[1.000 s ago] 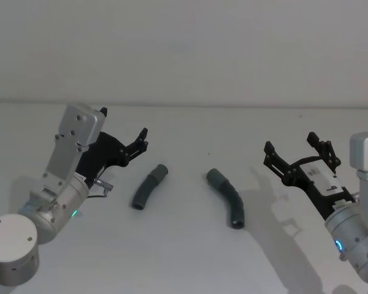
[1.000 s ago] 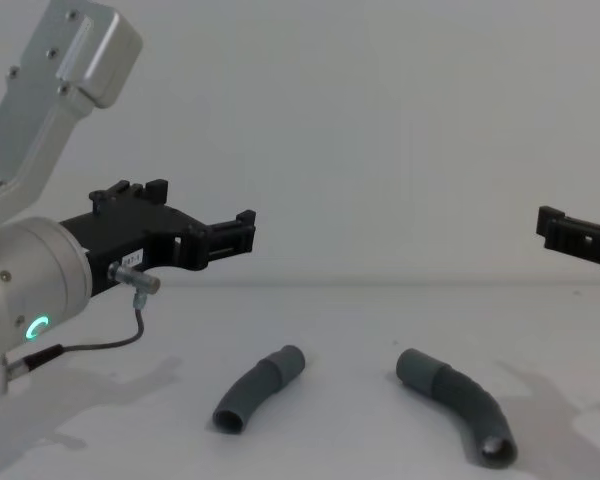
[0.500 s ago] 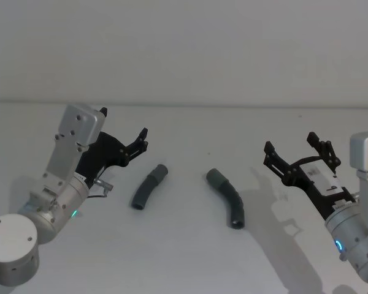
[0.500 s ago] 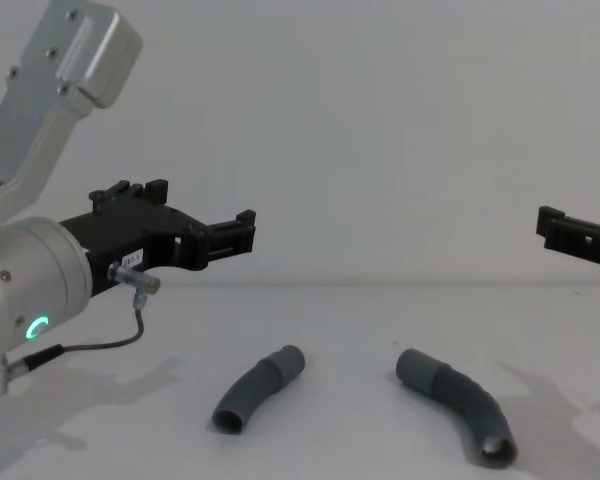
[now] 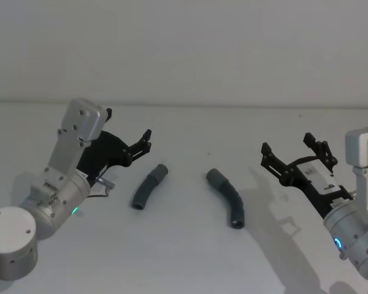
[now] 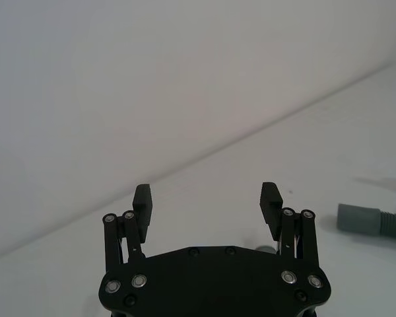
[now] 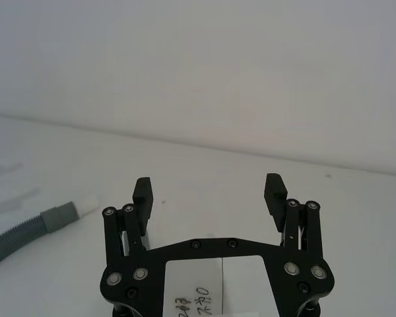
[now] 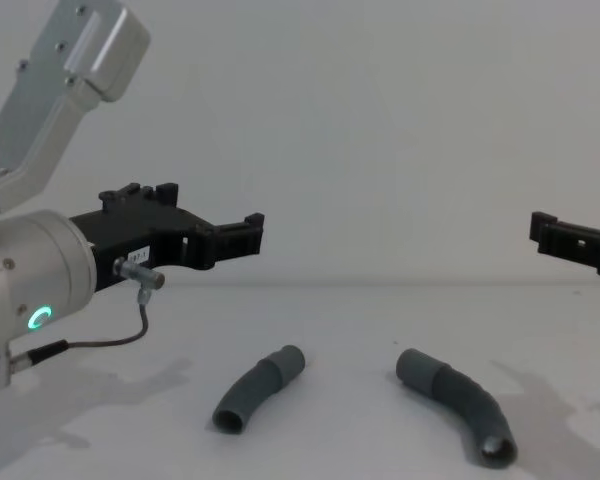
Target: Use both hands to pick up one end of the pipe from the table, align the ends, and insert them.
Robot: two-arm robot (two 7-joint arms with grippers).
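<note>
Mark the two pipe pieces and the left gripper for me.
left pipe piece (image 5: 146, 188), head view, ribbed middle of the body.
right pipe piece (image 5: 229, 193), head view, ribbed middle of the body.
left gripper (image 6: 207, 193), left wrist view, midway between its open fingertips.

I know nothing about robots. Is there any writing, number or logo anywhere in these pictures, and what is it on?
No text here can be quoted with confidence.
Unreadable: handwritten marks, turned sideways, on the white sticker on the black two-finger right gripper.
Unreadable: print too small to make out on the small white tag on the black two-finger left gripper.
</note>
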